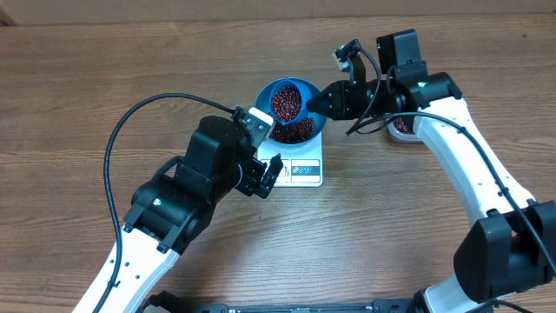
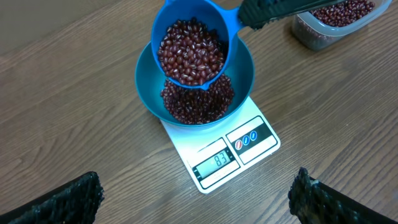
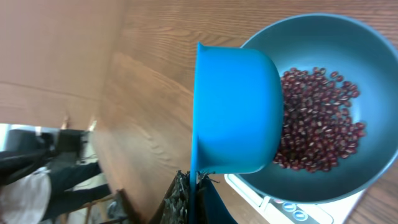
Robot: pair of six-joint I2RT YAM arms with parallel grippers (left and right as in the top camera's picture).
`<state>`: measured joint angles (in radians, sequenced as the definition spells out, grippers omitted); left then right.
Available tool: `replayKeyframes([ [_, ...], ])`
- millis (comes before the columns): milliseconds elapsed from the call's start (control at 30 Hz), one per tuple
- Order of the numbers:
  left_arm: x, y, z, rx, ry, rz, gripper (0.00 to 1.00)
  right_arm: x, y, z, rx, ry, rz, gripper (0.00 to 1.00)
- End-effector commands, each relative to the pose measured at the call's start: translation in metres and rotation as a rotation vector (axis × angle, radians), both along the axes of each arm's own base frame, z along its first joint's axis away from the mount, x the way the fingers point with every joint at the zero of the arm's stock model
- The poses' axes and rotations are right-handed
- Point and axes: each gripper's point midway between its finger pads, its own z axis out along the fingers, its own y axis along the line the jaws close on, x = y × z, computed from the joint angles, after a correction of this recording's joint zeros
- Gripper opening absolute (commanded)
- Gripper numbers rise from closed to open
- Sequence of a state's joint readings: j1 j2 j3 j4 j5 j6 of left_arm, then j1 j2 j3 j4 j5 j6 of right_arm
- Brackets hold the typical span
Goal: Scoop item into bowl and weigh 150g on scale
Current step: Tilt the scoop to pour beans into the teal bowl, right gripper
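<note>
1. Overhead view: my right claw (image 1: 320,103) is fully closed on the handle of a small bright blue plastic scoop (image 1: 285,102). It holds the scoop above the round, deep blue bowl (image 1: 318,127).
2. Right wrist view: the dark fingers (image 3: 180,199) pinch the thin handle at the bottom edge. The cup of the scoop (image 3: 236,112) hangs left of the bowl's inside (image 3: 323,37).
3. My left claw (image 1: 268,172) stands wide open and holds nothing. It sits just near-left of the small flat white square kitchen scale (image 1: 304,170). Left wrist view: its two black fingertips (image 2: 68,199) show in the near corners, well apart, with bare wooden table (image 2: 93,112) between them.
4. The scoop (image 2: 193,43) is heaped with small dark red-brown beans (image 2: 189,53) and tilted, its lip pointing down at the bowl.
5. More of the same beans form a pile (image 2: 199,99) in the bottom of the bowl (image 2: 245,74), directly under the scoop.
6. The bowl stands on the far part of the scale (image 2: 261,149).
7. A clear rounded plastic tub (image 2: 336,18) holding more beans sits far right of the bowl, behind the right claw.
8. The scale's display window (image 2: 216,160) reads 83. Beside it, the label strip (image 2: 249,138) shows small red and blue round marks; its print is too small for me to read.
</note>
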<state>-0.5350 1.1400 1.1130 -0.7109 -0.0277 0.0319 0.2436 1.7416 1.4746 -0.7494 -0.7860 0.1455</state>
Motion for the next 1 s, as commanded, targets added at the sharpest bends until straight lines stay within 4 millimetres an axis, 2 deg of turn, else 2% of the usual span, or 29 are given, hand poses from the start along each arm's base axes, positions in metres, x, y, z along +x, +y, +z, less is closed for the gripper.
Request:
replayKeyframes([
  [0,0.001,0.002,0.0,-0.001,-0.001,0.013,0.99,0.008,0.0,0.021,-0.044,-0.093,-0.04,0.04],
  [567,0.001,0.002,0.0,-0.001,-0.001,0.013,1.0,0.021,0.005,0.0,-0.297,-0.199,-0.144,0.04],
  [967,0.001,0.002,0.0,-0.001,-0.001,0.013,1.0,0.025,0.009,-0.005,-0.446,-0.284,-0.208,0.04],
])
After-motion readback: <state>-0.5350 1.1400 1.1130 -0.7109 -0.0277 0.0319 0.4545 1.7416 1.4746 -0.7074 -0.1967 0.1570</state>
